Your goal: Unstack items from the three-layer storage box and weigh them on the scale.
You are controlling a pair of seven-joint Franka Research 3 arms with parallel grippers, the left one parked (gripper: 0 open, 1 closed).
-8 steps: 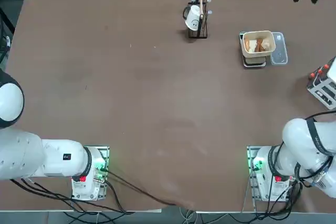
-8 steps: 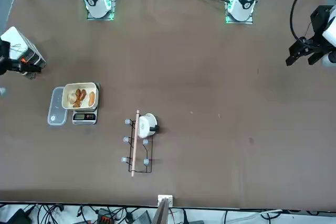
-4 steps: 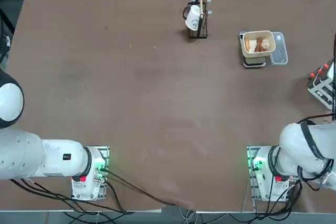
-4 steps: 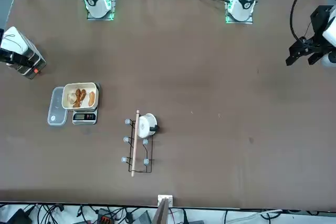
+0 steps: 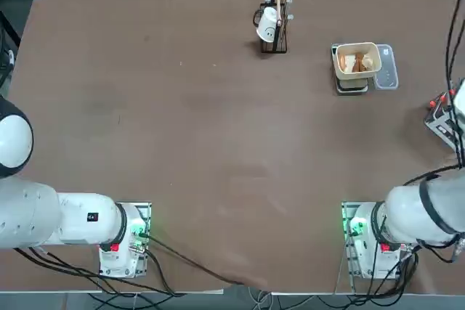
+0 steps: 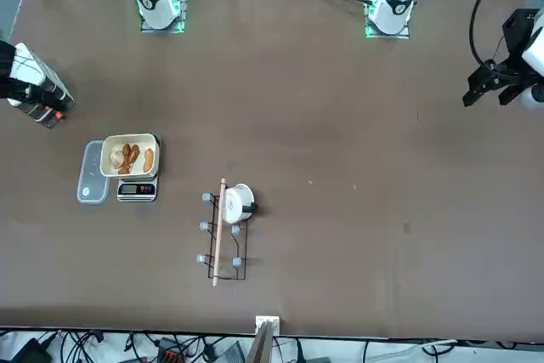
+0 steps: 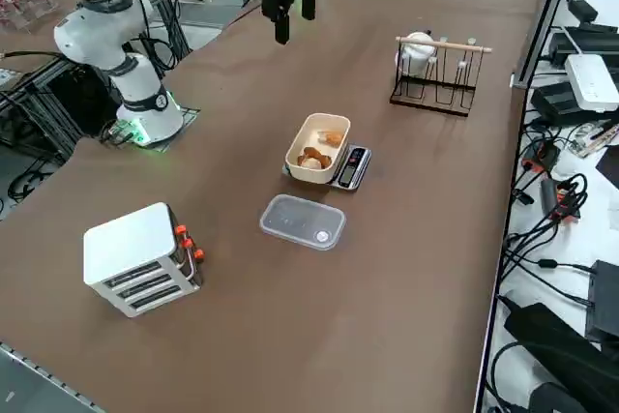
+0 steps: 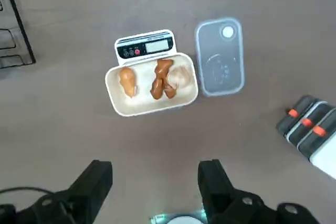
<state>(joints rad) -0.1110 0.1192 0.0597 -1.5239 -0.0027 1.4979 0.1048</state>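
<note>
The right arm's claw [image 8: 155,182] hung open and empty high above the desk [image 8: 63,124]; the bowl [image 8: 151,88] of lumps [image 8: 161,78] lay below, the storage box [image 8: 313,132] off to its side.

White, rounded right arm [image 5: 418,214] with black cables and a green-lit base; its right gripper [image 8: 156,182] has black fingers, seemingly matte.

1. No text, brand or number can be read anywhere.
2. The scale [image 8: 145,45], ahead of the fingers [image 8: 212,179], has a pale display strip and small button marks on its dark panel, none legible.
3. The cup [image 5: 267,25] bears a dark mark, unreadable.
</note>
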